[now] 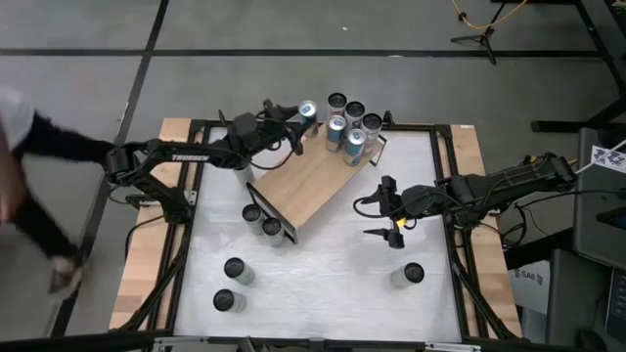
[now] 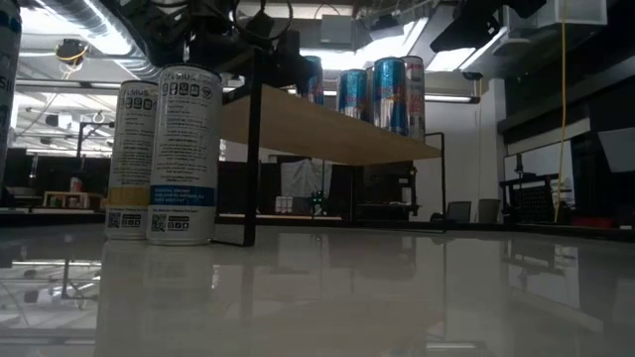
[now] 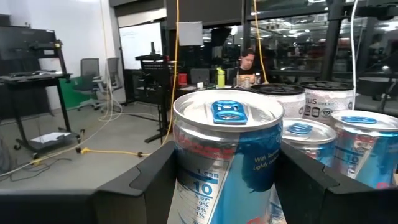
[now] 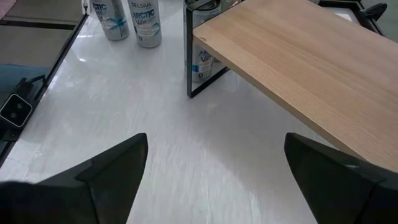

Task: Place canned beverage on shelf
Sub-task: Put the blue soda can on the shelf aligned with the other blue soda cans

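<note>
Robotics lab or workshop, office chairs (image 3: 90, 67), whiteboard (image 3: 138, 46), trailing floor cables (image 3: 93, 151), ceiling ducting (image 2: 84, 25), person at a desk (image 3: 247, 62)

Left tool (image 1: 305, 110) clamped; right tool (image 1: 385, 207) spread wide.

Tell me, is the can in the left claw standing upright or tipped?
Upright: the can sits between the left gripper fingers, its blue-tabbed top facing up.
</note>
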You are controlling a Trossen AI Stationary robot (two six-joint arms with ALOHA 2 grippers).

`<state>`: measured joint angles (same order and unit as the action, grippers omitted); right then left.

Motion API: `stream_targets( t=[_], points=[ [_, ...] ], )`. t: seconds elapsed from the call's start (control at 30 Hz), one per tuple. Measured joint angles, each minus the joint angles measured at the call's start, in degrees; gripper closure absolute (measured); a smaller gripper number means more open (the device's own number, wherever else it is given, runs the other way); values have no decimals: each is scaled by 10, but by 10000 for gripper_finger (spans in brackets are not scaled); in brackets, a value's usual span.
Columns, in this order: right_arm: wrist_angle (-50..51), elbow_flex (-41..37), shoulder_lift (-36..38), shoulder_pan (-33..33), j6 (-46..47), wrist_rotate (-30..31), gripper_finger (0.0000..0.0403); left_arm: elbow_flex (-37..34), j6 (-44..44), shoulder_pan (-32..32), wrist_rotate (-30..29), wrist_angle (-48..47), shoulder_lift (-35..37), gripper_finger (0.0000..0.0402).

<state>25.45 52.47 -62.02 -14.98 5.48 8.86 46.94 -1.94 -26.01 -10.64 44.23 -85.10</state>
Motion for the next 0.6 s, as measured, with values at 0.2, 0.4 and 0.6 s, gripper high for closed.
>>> stream_targets(
  t=[0.2, 0.4, 0.6],
  points=[
    [0, 0, 0, 0, 0, 0, 29, 0, 11, -24, 27, 1, -2, 189],
    [0, 0, 0, 0, 0, 0, 29, 1, 18, -34, 29, 8, -22, 189],
    [-1, 0, 0, 0, 0, 0, 29, 33, 28, -32, 52, 16, -45, 189]
  ],
)
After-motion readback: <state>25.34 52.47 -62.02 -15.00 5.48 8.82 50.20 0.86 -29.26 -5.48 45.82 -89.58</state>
